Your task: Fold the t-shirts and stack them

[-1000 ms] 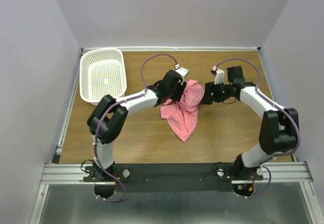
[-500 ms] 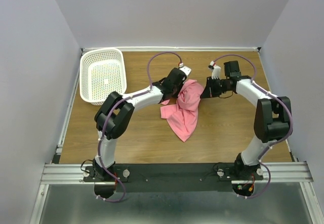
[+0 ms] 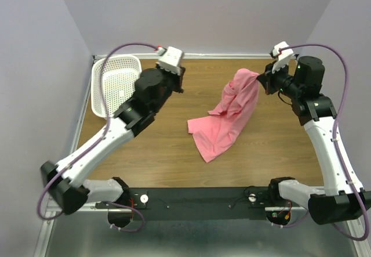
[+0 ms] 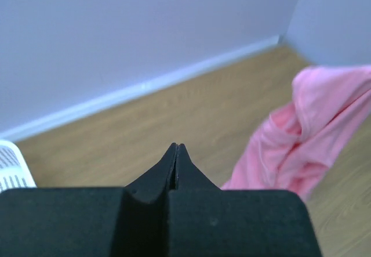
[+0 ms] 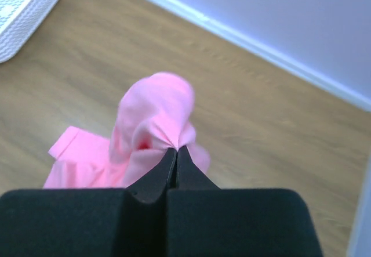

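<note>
Overhead, the salmon-pink t-shirt [image 3: 223, 126] hangs from the right gripper [image 3: 262, 82], which holds one bunched end up in the air while the rest trails down and lies crumpled on the wooden table [image 3: 145, 152]. It drapes limply and creases freely, so it is probably light and very soft, and will sag wherever it is not held. A second hold on a free edge or corner looks better for spreading it than another pinch in the bunch. The left gripper [image 3: 178, 84] hovers well apart from the cloth, though its fingertips are hard to make out from above. The white perforated basket [image 3: 117, 58] stands at the far left corner, clear of the shirt, and only the shirt lies between the arms. In the left wrist view, the left gripper [image 4: 175, 148] has its fingers pressed together on nothing, with the t-shirt [image 4: 301, 141] off to the right and a corner of the basket [image 4: 11, 167] at the left. In the right wrist view, the right gripper [image 5: 175, 150] is clamped tight on a gathered fold of the t-shirt [image 5: 153, 112], which drops away beneath it towards the boards.
</note>
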`<state>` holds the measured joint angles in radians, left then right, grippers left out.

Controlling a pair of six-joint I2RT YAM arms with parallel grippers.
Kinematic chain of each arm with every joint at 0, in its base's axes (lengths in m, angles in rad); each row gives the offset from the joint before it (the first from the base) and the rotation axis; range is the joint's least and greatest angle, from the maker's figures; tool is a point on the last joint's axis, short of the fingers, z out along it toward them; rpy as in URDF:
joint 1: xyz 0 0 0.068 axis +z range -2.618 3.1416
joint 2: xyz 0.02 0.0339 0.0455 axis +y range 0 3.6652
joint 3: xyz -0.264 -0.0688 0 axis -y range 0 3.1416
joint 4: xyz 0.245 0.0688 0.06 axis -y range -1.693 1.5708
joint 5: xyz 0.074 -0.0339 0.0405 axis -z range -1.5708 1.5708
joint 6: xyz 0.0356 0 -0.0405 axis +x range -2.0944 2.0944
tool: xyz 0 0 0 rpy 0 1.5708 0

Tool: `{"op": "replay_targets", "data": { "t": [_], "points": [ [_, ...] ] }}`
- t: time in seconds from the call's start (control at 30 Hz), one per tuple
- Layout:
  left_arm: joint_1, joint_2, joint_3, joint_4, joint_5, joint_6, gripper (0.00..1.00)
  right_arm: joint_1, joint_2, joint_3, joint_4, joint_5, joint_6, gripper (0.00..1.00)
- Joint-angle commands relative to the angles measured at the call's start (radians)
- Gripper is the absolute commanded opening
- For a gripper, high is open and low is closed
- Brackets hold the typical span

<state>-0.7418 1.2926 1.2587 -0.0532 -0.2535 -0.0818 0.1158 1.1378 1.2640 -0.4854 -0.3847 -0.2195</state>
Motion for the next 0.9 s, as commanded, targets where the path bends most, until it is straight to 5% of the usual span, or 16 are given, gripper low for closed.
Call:
{"op": "replay_targets", "data": {
  "t": [0.0, 0.17, 0.23, 0.37, 0.6, 0.87],
  "points": [
    [-0.004, -0.139, -0.007, 0.049, 0.032, 0.007, 0.00, -0.007, -0.032, 0.125, -0.061, 0.182, -0.081, 0.01],
    [-0.004, -0.204, -0.008, 0.049, 0.312, -0.056, 0.00, -0.007, -0.024, 0.328, -0.123, 0.181, -0.100, 0.01],
    [-0.010, -0.193, -0.108, 0.104, 0.410, -0.097, 0.33, -0.007, -0.013, 0.366, -0.157, 0.156, -0.083, 0.01],
    [-0.103, -0.097, -0.332, 0.318, 0.499, -0.144, 0.64, -0.007, -0.009, 0.377, -0.193, 0.081, -0.057, 0.01],
    [-0.162, 0.112, -0.334, 0.449, 0.447, -0.101, 0.66, -0.007, -0.050, 0.324, -0.209, 0.043, -0.093, 0.01],
    [-0.163, 0.267, -0.259, 0.568, 0.374, 0.186, 0.67, -0.007, -0.122, 0.304, -0.260, 0.032, -0.190, 0.00]
  ]
}}
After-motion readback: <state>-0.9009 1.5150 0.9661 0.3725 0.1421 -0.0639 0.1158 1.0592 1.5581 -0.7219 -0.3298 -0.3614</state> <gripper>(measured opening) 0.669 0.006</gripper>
